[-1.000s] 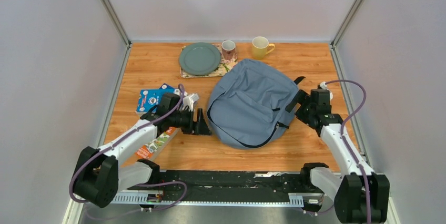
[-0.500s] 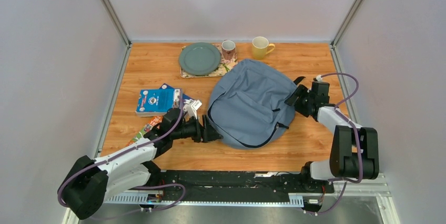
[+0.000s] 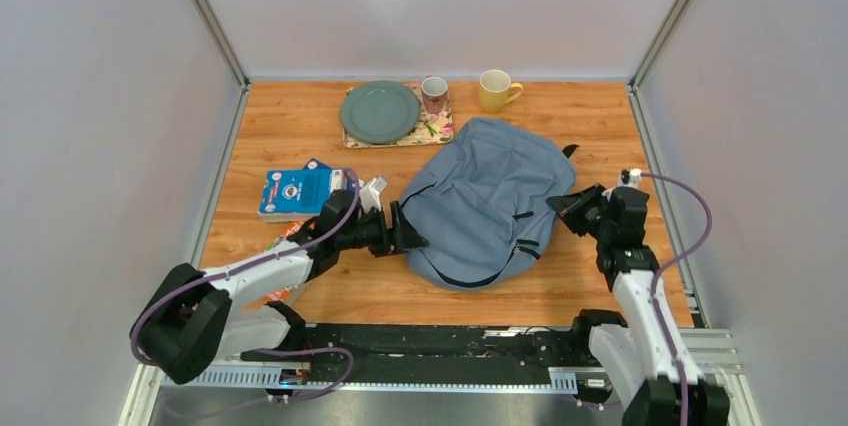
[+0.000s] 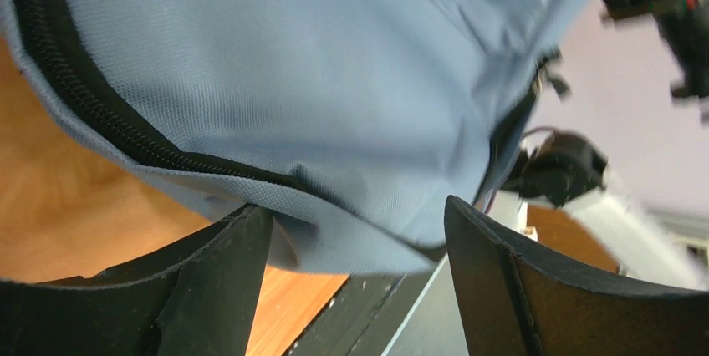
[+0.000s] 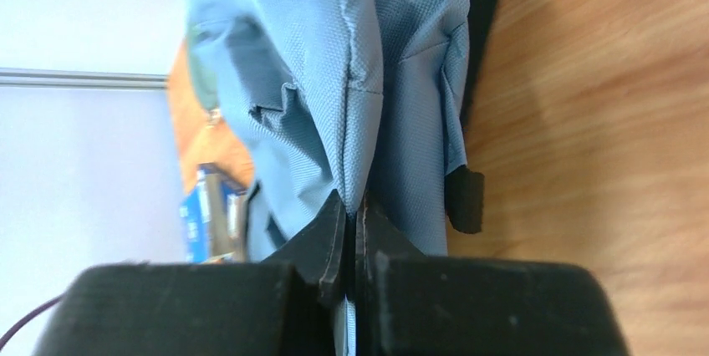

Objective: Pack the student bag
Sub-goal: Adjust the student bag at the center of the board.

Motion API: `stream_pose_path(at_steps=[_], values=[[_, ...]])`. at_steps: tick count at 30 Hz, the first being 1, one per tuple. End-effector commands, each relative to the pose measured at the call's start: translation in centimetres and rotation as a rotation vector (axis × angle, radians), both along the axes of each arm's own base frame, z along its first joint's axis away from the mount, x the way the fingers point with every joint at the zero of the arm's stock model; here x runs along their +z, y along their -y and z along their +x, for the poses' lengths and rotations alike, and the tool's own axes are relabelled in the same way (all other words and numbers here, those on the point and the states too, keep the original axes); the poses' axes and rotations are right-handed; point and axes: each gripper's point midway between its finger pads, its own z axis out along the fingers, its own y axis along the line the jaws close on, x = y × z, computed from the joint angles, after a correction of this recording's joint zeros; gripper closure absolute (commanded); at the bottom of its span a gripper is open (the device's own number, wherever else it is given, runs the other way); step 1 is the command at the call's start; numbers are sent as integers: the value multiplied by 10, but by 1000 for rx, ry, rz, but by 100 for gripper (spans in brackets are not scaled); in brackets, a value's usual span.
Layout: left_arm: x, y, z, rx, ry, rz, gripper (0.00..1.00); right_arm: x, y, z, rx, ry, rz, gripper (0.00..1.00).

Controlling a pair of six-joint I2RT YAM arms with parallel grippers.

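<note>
Top external view showed the large soft grey-blue fabric backpack (image 3: 490, 196) lying flat near the middle of the wooden table (image 3: 290, 131), directly between the two arms. Its long axis ran roughly from the far side of the table towards the arm bases, leaning a little to the left at the near end. Each gripper therefore met one of its long flanks.

The left gripper (image 3: 410, 234) sat at the bag's left near edge with the bag lying to its right. From the wrist, its jaws were spread wide and the bag's lower rim hung in the gap between them. The black zipper line (image 4: 100, 122) curved just above that rim. Neither finger looked to be pressing the cloth.

The right gripper (image 3: 560, 204) was at the opposite flank with the bag to its left. Its fingers were pressed together on a raised fold of the blue fabric, so it pinched the bag itself.

The zipper side faced the left arm, so that arm was the nearer one for taking hold of the rim. It probably needed only to close where it was while the right held the far side taut. The blue-covered books (image 3: 298, 191) lay just to the left of the left arm, apart from the bag.
</note>
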Motion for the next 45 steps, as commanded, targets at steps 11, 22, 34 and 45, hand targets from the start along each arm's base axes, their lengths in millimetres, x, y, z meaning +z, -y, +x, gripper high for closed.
stream_pose_path(at_steps=[11,22,34,45], values=[[22,-17,83,15,13,183,18,-46,-37,-115,-12,-192,191,100],[70,-55,21,196,211,250,17,-71,-36,-114,-67,-224,237,100],[75,93,-45,-178,202,279,20,-67,-36,-107,-75,-197,222,100],[37,123,-75,-161,-22,138,31,-49,-41,-103,-8,-161,150,100]])
